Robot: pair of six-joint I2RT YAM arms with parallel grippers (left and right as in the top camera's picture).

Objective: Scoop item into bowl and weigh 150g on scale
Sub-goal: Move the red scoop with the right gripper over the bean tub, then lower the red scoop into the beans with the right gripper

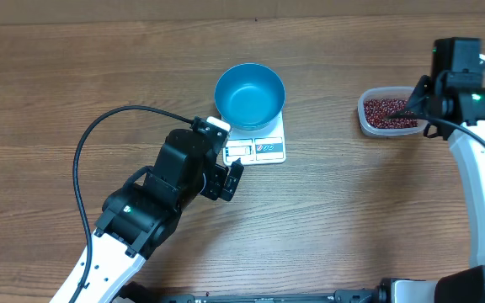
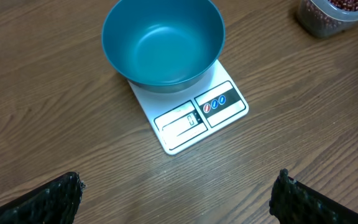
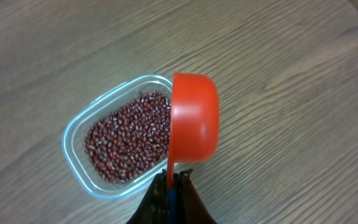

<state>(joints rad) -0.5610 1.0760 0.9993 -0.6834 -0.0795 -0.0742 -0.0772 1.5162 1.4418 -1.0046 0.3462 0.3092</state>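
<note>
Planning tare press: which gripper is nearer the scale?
Left. The left gripper hovers beside the scale, at its display edge; right gripper is far off, over the bean tub.

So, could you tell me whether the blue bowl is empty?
Empty: the bowl on the scale shows only bare blue inside.

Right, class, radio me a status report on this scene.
Left tool open, empty, near scale. Right tool shut on red scoop, over beans in tub. Blue bowl empty, on scale. Nothing between.

Left tool gapes wide, arm stretched forward; right tool is clamped tight.
</note>
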